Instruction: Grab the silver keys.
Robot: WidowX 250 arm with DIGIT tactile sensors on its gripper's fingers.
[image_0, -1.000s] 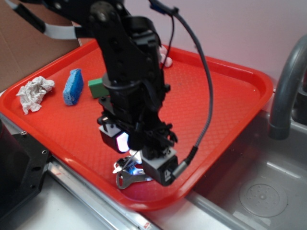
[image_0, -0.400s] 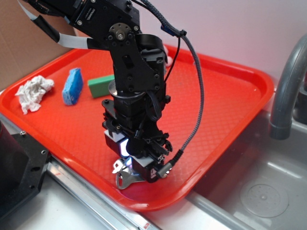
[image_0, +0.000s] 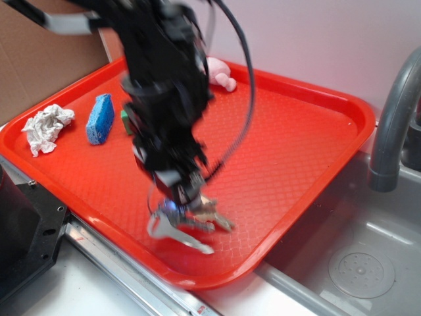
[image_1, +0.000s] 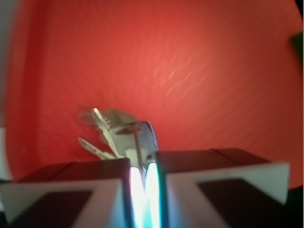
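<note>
Gripper being kept pinched on the silver keys, jaws nearly touching, keys being held fanned out over the near edge of the red tray, blue sponge and crumpled white tissue lying far left.

Tray: you see it lying left of the sink.
Silver keys: at the tray's near edge, pinched between the fingers of the gripper.
Sponge: far left, on the tray.
Crumpled paper: left of the sponge.
Plush toy: at the tray's back.
Faucet: right of the tray.
</note>
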